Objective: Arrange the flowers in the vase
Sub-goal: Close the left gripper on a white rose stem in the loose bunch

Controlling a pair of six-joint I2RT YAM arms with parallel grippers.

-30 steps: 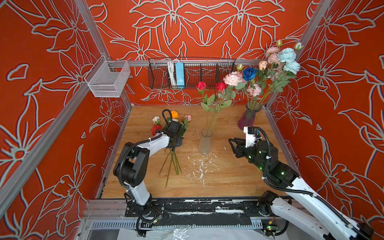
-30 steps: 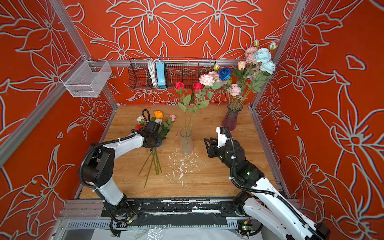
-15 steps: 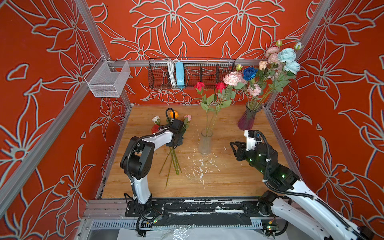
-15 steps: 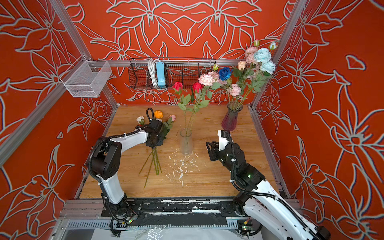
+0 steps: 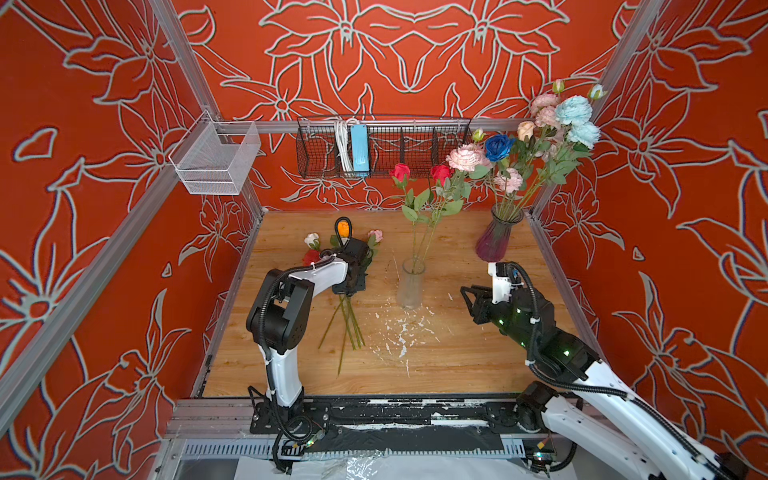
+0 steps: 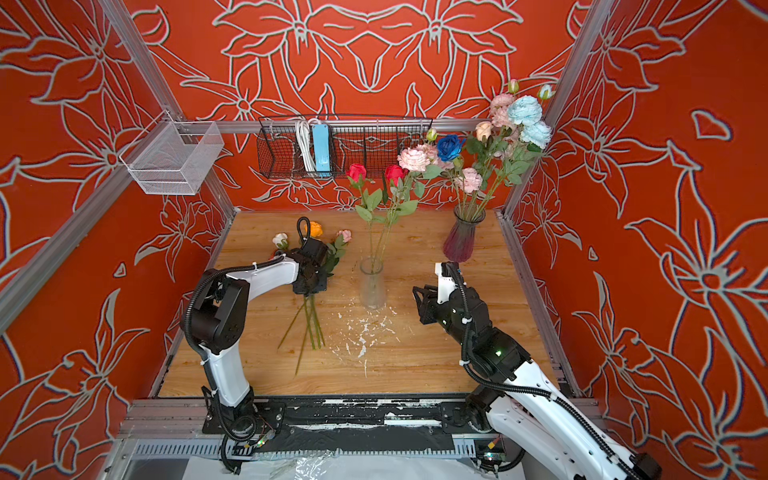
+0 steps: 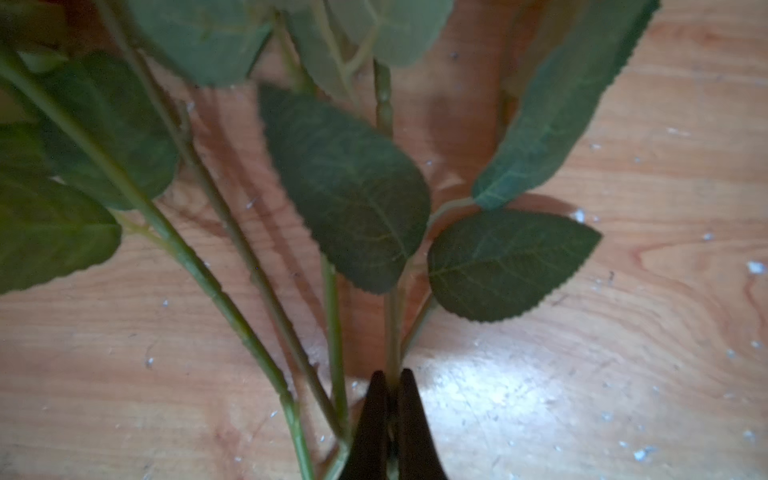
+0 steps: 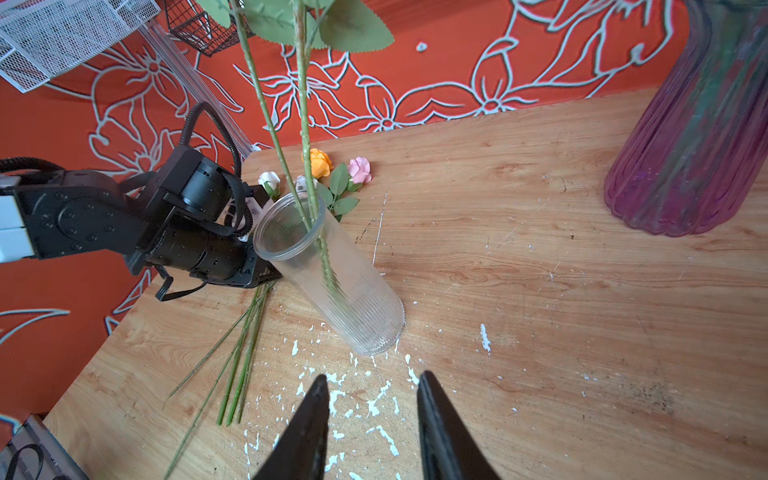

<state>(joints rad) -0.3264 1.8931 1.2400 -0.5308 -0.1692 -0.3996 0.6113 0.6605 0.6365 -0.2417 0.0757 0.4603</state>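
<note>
L claw (image 7: 390, 384) is pinched shut on one green stem (image 7: 393, 332) of the loose flowers (image 5: 352, 320). They lie flat on the table (image 5: 457, 365), left of the clear vase (image 5: 410, 286), heads toward the back wall. R claw (image 8: 374, 376) hangs w/ tips apart, nothing btwn them – near that vase, on its right, aimed at it. I see two red roses (image 5: 400, 171) standing in it – other blooms (image 5: 573, 110) fill the purple vase (image 5: 494, 241), back right.

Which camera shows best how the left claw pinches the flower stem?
The left wrist view: the left gripper is shut on one thin green stem, close up. In both top views the gripper's own body hides the pinch. In the right wrist view the clear vase covers the tips.
</note>
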